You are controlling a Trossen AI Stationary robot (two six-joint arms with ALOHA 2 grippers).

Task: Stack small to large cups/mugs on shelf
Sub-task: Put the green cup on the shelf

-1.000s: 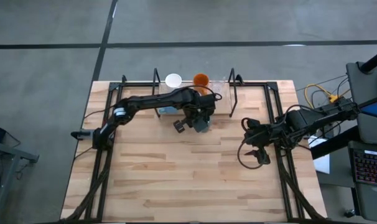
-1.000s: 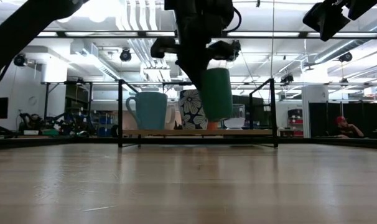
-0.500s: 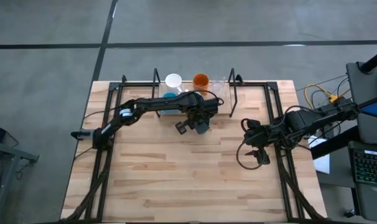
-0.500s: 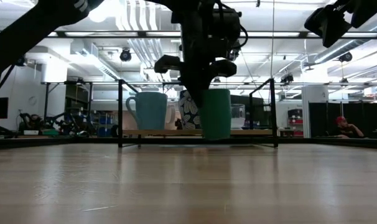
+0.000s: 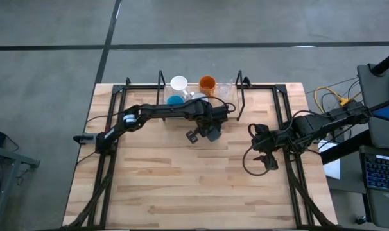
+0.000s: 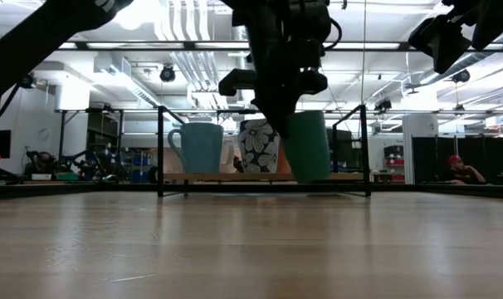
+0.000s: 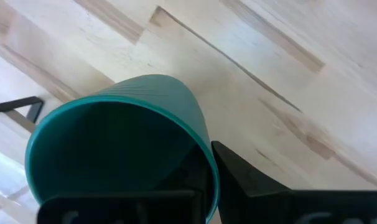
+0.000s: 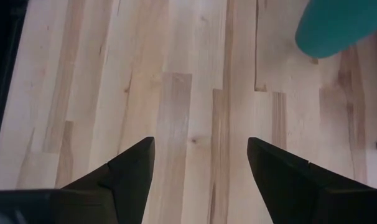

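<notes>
left gripper (image 5: 210, 131): clamped on the rim of the dark green cup (image 5: 212, 130), one finger inside the mouth, one outside; sits just in front of the shelf, near mid-table
right gripper (image 5: 266, 160): fingers spread wide, holding nothing; hangs over the table's right side, well apart from the cups
dark green cup: smooth, round, plain wall, tapered; tilted in the grip; low view has it (image 6: 306, 146) just in front of the shelf board; inside looks dark, contents cannot tell
shelf (image 5: 228, 109): light wood board in a thin black rod frame with upright posts, at the table's far edge
light blue mug (image 6: 201, 147): matte, cylindrical, loop handle; upright on the shelf, left end of the row in low view
floral mug (image 6: 259, 146): white with dark flower print; upright on the shelf, partly hidden behind the left arm
white cup (image 5: 178, 83): round open mouth seen from above, on the shelf's far side
orange cup (image 5: 207, 83): round, glossy, beside the white cup on the shelf
clear glass (image 5: 224, 90): transparent, faint outline, next to the orange cup
table (image 5: 181, 186): pale wood planks, visible grain
</notes>
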